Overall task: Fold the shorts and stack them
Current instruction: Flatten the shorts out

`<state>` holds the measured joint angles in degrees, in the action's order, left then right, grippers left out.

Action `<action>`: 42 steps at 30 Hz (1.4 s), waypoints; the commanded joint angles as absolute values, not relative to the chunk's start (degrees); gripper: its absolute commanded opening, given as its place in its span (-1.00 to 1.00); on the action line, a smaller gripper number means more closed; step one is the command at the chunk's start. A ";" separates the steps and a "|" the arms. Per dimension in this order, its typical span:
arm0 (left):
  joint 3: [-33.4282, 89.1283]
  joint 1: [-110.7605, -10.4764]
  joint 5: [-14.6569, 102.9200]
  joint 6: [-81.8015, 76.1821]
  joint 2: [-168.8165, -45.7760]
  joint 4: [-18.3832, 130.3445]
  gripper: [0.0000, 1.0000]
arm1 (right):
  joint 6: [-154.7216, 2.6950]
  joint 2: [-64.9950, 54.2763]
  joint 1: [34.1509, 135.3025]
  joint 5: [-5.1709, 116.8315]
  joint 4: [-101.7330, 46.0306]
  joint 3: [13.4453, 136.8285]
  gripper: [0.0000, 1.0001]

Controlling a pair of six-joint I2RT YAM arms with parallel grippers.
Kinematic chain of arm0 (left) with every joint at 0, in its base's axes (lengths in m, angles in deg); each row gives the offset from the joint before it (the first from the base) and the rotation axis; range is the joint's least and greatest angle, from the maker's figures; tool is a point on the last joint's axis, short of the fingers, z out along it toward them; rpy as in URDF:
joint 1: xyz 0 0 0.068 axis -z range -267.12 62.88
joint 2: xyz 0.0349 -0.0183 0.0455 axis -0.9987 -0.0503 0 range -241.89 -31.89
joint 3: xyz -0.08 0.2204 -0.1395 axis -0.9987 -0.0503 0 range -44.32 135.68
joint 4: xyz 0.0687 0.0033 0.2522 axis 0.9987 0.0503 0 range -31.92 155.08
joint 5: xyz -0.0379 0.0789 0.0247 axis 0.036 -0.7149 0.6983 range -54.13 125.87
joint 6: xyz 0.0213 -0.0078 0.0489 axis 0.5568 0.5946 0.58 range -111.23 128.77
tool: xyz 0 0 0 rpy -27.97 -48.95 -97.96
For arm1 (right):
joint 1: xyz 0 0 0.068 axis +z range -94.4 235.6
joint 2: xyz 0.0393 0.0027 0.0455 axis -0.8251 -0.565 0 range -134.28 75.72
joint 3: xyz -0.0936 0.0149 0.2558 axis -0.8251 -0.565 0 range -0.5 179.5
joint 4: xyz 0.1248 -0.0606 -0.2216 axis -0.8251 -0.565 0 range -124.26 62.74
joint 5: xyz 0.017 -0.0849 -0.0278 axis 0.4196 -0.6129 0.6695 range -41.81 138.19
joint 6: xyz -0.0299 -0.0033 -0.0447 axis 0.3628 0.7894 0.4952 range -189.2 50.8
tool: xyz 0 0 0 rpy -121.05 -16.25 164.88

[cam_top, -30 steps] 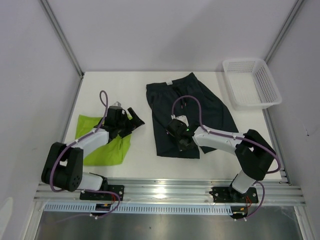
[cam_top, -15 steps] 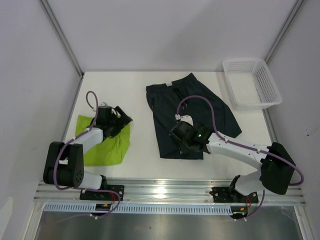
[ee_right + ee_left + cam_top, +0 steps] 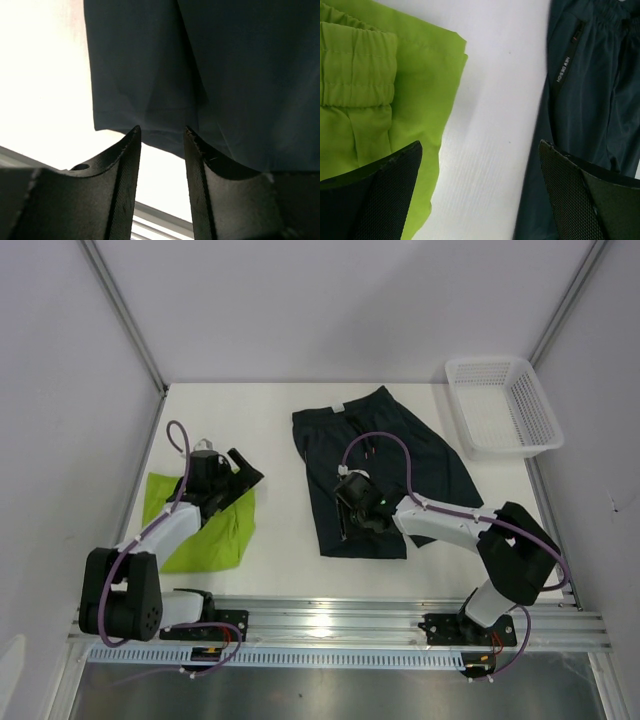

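overhead view looking down, wrist views close, all sharing navy shorts (image 3: 325, 445)

This looks like a robotics lab cell — plain grey panel walls (image 3: 330, 300) box in a white table (image 3: 270, 430), and a left arm (image 3: 165, 530) and right arm (image 3: 440, 520) sit bolted to an aluminium rail (image 3: 340, 618) at its near edge.

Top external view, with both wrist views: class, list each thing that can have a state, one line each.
lime green shorts: look folded, lying flat, nothing stacked on them
dark shorts: spread out, unfolded, apart from the green pair
basket: upright, empty
left pincer: open wide, holding nothing
right pincer: open, over the dark shorts' hem, holding nothing
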<state>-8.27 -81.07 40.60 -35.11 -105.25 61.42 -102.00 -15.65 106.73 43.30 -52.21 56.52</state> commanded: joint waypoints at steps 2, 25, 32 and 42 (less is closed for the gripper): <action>-6.35 -78.77 39.48 -32.89 -100.19 63.79 0.98 | -101.98 -17.44 106.49 43.36 -49.49 56.63 -0.13; 0.50 -71.91 36.13 -30.61 -95.17 72.85 0.98 | -101.37 -19.02 105.70 45.46 -46.25 55.49 -0.57; 0.42 -71.82 36.13 -30.43 -94.29 73.46 0.98 | -100.84 -18.50 108.16 44.50 -48.26 57.95 -0.77; 0.94 -71.74 34.20 -29.73 -92.53 74.69 0.98 | -101.02 -14.46 105.00 46.34 -46.86 54.17 0.03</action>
<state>-1.71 -72.22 35.55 -31.11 -94.13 74.82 -101.12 -17.05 105.73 45.73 -48.05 55.16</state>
